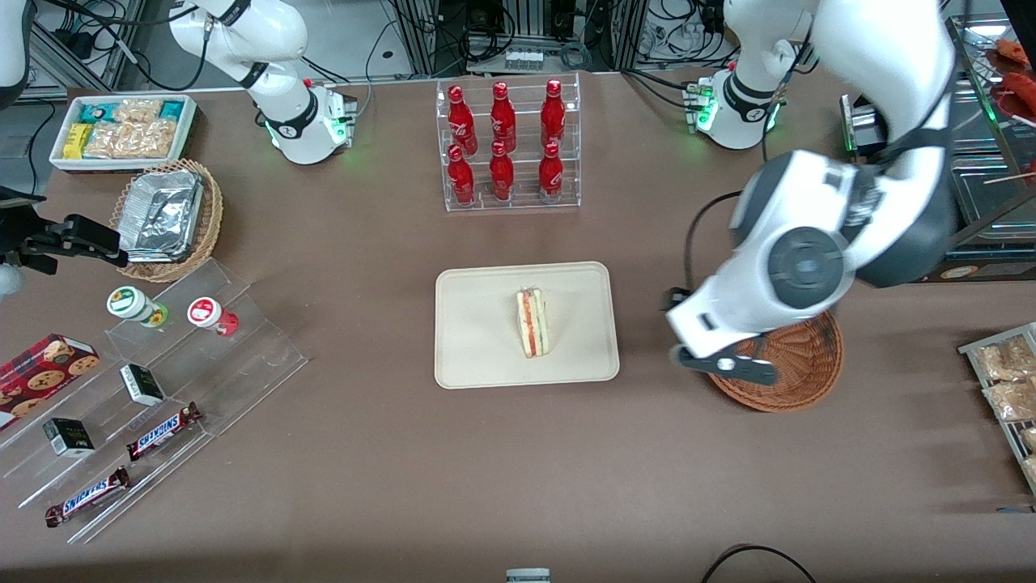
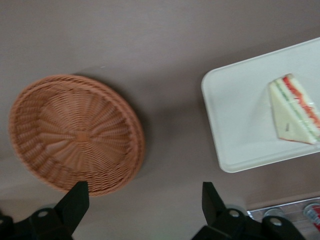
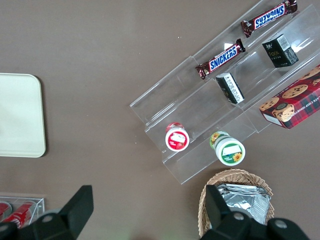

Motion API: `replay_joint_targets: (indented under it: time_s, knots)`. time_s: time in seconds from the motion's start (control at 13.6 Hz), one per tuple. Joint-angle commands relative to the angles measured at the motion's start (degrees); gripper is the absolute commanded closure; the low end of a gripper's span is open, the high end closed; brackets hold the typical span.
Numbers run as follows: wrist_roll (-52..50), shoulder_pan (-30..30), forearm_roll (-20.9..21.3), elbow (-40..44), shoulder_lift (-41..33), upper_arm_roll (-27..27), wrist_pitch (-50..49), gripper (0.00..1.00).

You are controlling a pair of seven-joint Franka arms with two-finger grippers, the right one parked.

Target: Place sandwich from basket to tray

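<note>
The sandwich (image 1: 532,322) stands on its edge on the cream tray (image 1: 486,348) at the middle of the table, its red and green filling showing. In the left wrist view the sandwich (image 2: 295,112) rests on the tray (image 2: 240,125), apart from the reddish-brown basket (image 2: 75,132), which holds nothing. The basket (image 1: 797,368) lies toward the working arm's end of the table, partly covered by the arm. My gripper (image 1: 724,363) hangs above the basket's rim on the tray's side. The gripper (image 2: 144,200) is open, with only bare table between its fingers.
A clear rack of red bottles (image 1: 510,146) stands farther from the front camera than the tray. A wire rack of bagged snacks (image 1: 1008,380) is at the working arm's end. Acrylic steps with candy bars (image 1: 162,389), a foil-tray basket (image 1: 166,214) and a snack box (image 1: 121,129) sit toward the parked arm's end.
</note>
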Motion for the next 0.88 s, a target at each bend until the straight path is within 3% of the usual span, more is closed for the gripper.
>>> replay_joint_targets:
  time_s: [0.0,0.15,0.81]
  knots:
    - [5.06,4.45,0.98,-9.65,-7.8,-0.47,0.96,0.0]
    - [11.83,7.79,0.64,-13.61,-11.58,-0.56,2.73,0.0]
    - [14.58,10.53,0.11,-22.15,-22.31,0.05,2.12,0.0]
